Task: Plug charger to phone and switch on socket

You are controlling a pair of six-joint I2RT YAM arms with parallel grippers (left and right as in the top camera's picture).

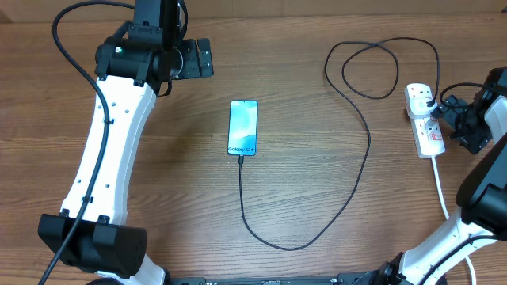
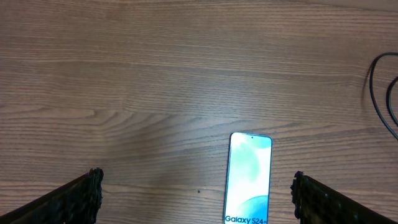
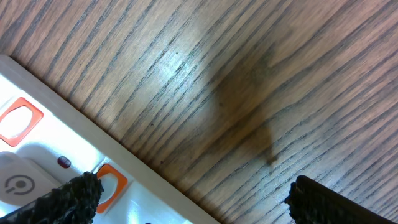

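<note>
Phone (image 1: 243, 127) screen reads "Galaxy S24+"; left fingers (image 2: 71, 198) apart; right fingers (image 3: 323, 200) apart at socket (image 1: 430, 138).

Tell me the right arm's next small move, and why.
Likely press the right gripper onto the nearest orange-red switch of the white power strip. The thin black cable meets the teal-screened phone, its plug sits in the strip, and the open gripper hovers beside that switch.

The phone (image 1: 243, 127) lies mid-table (image 1: 317, 63); from its near end the charger (image 1: 368, 154) runs (looping widely) to the socket (image 1: 425, 127), well right of the phone.
</note>
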